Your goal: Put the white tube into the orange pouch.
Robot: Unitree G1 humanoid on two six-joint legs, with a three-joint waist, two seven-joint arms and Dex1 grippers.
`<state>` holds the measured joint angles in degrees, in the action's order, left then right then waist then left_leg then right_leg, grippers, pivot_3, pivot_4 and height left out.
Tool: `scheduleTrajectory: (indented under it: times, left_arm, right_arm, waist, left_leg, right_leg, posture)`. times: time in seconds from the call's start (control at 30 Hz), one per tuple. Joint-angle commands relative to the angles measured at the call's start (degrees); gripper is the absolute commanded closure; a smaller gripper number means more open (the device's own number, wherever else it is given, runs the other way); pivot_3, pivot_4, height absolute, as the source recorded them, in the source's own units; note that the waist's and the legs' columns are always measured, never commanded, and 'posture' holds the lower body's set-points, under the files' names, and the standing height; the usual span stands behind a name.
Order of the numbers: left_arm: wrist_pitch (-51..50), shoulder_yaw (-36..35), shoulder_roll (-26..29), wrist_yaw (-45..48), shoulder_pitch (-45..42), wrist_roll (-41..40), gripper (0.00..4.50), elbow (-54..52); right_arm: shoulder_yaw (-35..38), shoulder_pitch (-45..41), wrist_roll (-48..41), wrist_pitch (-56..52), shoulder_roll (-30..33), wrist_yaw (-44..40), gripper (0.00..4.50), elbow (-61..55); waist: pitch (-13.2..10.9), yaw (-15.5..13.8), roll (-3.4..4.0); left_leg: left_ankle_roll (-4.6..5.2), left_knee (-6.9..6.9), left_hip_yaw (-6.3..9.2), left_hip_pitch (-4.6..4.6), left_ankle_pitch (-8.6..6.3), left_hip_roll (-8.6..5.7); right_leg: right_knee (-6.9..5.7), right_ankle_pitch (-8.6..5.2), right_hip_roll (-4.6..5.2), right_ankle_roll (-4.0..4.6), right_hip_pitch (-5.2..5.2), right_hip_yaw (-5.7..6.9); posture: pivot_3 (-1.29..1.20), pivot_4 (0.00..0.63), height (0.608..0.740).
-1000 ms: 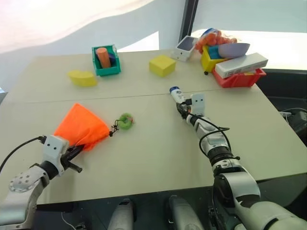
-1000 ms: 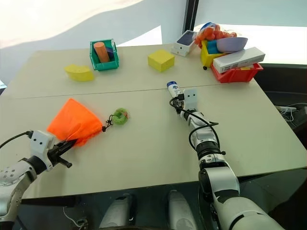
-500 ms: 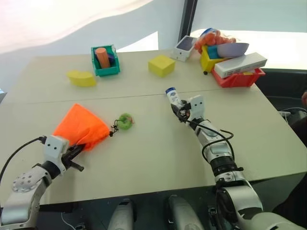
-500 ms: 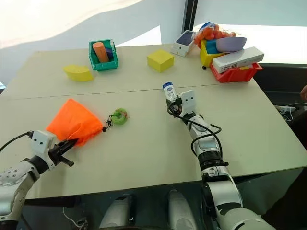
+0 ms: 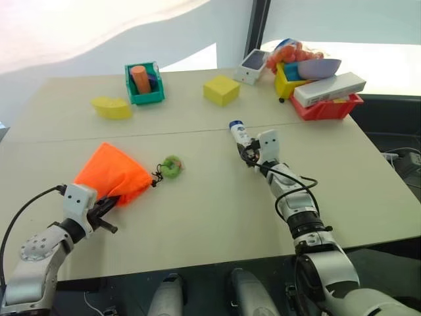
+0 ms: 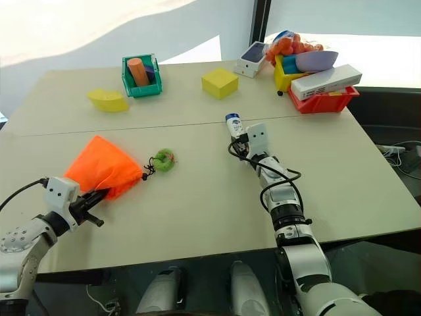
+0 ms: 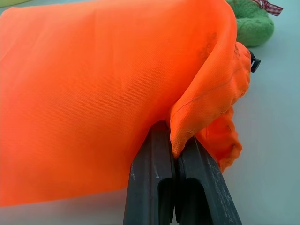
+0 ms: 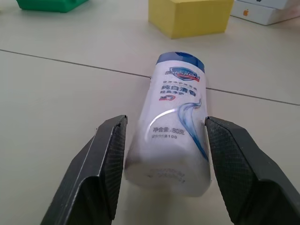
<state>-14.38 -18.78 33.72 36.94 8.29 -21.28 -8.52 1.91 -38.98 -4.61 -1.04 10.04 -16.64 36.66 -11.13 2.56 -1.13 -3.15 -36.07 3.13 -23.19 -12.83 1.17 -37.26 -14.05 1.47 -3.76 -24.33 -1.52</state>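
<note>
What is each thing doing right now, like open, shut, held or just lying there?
white tube: held between the right gripper fingers, cap pointing away.
orange pouch: on the table, edge pinched by the shut left gripper.
green fuzzy ball: lying on the table beside the pouch.
</note>
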Motion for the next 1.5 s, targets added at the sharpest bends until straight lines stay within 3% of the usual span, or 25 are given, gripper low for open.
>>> scheduleTrajectory:
  times: [0.03, 0.13, 0.27, 0.3, 0.6, 0.8, 0.9, 1.0, 1.2, 1.5]
  left_arm:
    - [0.3, -0.8, 0.0, -0.3, 0.3, -0.3, 4.5, -1.9]
    - [0.3, -1.1, -0.1, -0.4, 0.5, -0.4, 4.5, -2.1]
    - [0.2, -1.2, -0.1, -0.6, 0.6, -0.5, 4.5, -2.3]
    - [0.2, -1.2, -0.1, -0.6, 0.6, -0.5, 4.5, -2.4]
    - [-0.1, -1.0, -0.1, -0.7, 0.2, -0.8, 4.5, -2.7]
    - [-1.4, -2.7, 0.0, -0.7, -0.1, -3.0, 4.5, -3.7]
    - [-3.0, -3.6, 0.2, -0.5, 0.1, -4.9, 4.5, -4.7]
    - [-4.5, -4.3, 0.6, 0.0, 0.0, -6.4, 4.5, -5.6]
    - [-7.5, -5.8, 2.0, 0.8, -0.9, -9.1, 4.5, -7.2]
    - [-10.1, -6.6, 3.4, 0.8, 0.0, -10.7, 4.5, -10.4]
  right_arm:
    - [0.5, -2.2, 0.4, -0.3, -0.5, 1.2, 1.76, 2.7]
    - [0.6, -2.8, 0.2, 0.3, -0.6, 1.5, 1.76, 3.9]
    - [0.7, -2.8, -0.2, 0.6, -0.8, 1.0, 2.87, 4.0]
    - [0.6, -2.7, -0.2, 0.6, -0.9, 0.9, 2.96, 3.7]
    - [-0.1, -1.0, 0.2, 1.5, -0.6, 0.5, 2.98, 0.0]
    - [-3.9, 8.7, -7.3, -1.7, 2.8, -17.2, 2.98, -21.7]
    - [-10.6, 16.8, -11.7, -9.3, 8.3, -29.0, 2.98, -37.0]
    - [-16.1, 20.0, -12.5, -14.0, 9.7, -32.3, 2.98, -44.8]
    - [-22.1, 18.0, -7.8, -14.9, 4.5, -29.1, 2.98, -42.6]
    - [-25.3, 12.8, -5.8, -14.9, -3.0, -28.0, 2.98, -36.0]
  waist:
    - [0.0, 0.0, 0.0]
    - [0.0, 0.0, -0.01]
    - [0.0, 0.0, -0.04]
    - [0.0, 0.0, -0.03]
    - [0.0, 0.0, -0.03]
    - [0.0, -0.1, 0.01]
    - [0.0, -0.2, 0.01]
    - [0.0, 0.0, -0.01]
    - [0.0, -0.1, -0.01]
    - [0.0, -0.2, -0.04]
  left_leg:
    - [0.0, 0.0, 0.0, 0.0, 0.0, 0.0]
    - [0.0, 0.0, 0.0, 0.0, 0.0, 0.0]
    - [0.0, 0.0, 0.0, 0.01, 0.0, 0.0]
    - [0.0, 0.0, 0.0, 0.01, 0.0, 0.01]
    - [0.0, 0.0, 0.0, 0.01, 0.0, 0.01]
    - [0.0, 0.04, 0.02, -0.06, 0.0, 0.02]
    - [0.01, 0.03, 0.04, -0.08, 0.0, 0.03]
    - [0.01, 0.01, 0.05, -0.06, 0.0, 0.04]
    - [0.0, -0.08, 0.02, 0.02, 0.0, 0.3]
    - [-0.01, -0.03, 0.01, -0.07, -0.01, 0.36]
  right_leg:
    - [0.0, 0.0, 0.0, -0.01, 0.0, 0.0]
    - [-0.01, 0.01, 0.0, -0.01, 0.0, 0.0]
    - [0.0, 0.0, 0.0, -0.01, 0.0, 0.0]
    - [0.0, 0.01, 0.0, 0.0, 0.0, 0.0]
    - [-0.01, 0.0, -0.01, 0.0, 0.0, 0.0]
    - [0.02, 0.08, 0.0, -0.18, -0.03, 0.01]
    - [0.04, 0.06, 0.02, -0.2, -0.03, 0.02]
    - [0.05, -0.05, 0.02, -0.01, -0.02, 0.02]
    - [0.05, -0.07, -0.27, 0.14, -0.03, 0.03]
    - [0.14, 0.01, -0.34, 0.26, -0.09, 0.02]
  posture:
    - [0.0, 0.15, 0.74]
    - [0.0, 0.15, 0.74]
    - [0.0, 0.15, 0.74]
    - [0.0, 0.15, 0.74]
    - [0.0, 0.15, 0.74]
    - [0.0, 0.15, 0.74]
    - [0.0, 0.15, 0.74]
    - [0.0, 0.15, 0.74]
    - [0.0, 0.15, 0.74]
    - [0.0, 0.15, 0.74]
